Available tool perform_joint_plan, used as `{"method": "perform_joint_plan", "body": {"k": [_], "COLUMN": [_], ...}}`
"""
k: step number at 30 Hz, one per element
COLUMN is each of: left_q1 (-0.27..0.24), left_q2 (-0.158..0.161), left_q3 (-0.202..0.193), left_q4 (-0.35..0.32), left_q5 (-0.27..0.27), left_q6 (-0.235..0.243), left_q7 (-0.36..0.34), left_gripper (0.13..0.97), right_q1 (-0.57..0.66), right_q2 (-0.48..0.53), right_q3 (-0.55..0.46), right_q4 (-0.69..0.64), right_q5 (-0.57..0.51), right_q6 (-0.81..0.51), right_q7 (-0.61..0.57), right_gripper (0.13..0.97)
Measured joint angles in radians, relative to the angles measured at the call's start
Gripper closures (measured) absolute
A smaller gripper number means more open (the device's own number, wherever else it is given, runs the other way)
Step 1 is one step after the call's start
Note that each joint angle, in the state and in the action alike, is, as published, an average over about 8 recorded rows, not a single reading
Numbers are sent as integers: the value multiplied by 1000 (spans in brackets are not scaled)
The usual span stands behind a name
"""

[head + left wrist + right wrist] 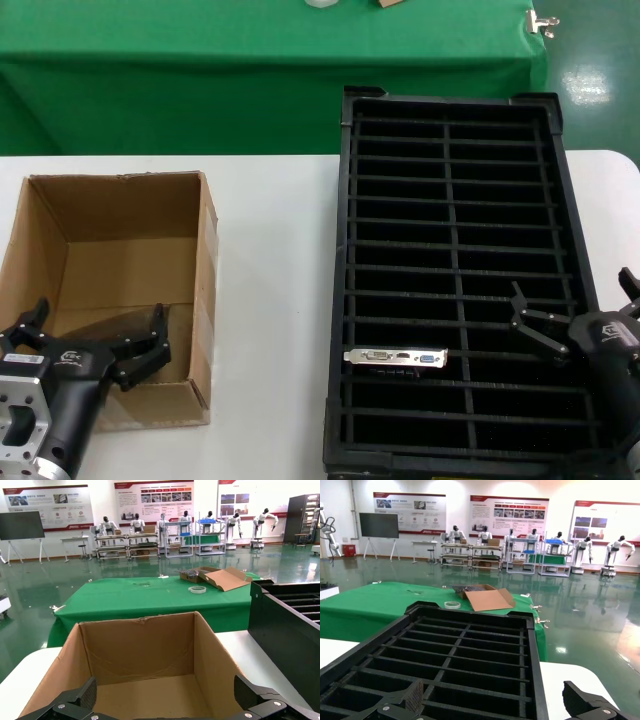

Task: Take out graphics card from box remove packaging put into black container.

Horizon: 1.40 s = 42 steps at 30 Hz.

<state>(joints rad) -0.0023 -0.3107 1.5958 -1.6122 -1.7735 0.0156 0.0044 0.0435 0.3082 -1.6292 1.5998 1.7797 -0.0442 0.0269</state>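
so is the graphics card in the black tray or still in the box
In the tray: the graphics card stands on edge in a slot of the black container, silver bracket up. No bag on it.

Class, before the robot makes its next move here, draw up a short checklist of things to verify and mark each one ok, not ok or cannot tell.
1. Graphics card stands in a slot of the black container: ok.
2. Card free of its packaging, silver bracket bare: ok.
3. Right gripper open, clear of the card: ok.
4. Left gripper open at the box: ok.
5. Something dark lies in the box near the left gripper; whether packaging or another card: cannot tell.
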Motion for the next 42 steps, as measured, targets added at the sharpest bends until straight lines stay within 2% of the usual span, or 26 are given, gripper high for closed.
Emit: {"method": "perform_joint_plan", "body": {"k": [42], "left_q1": [0], "left_q2": [0], "left_q3": [0], "left_q4": [0], "left_q5": [0], "left_q6": [0], "left_q7": [0], "left_gripper": [132], "right_q1": [0], "right_q2": [0], "right_q3": [0], "right_q4": [0], "right_q5": [0], "right_q6": [0], "right_q7": [0], "right_gripper": [129]}}
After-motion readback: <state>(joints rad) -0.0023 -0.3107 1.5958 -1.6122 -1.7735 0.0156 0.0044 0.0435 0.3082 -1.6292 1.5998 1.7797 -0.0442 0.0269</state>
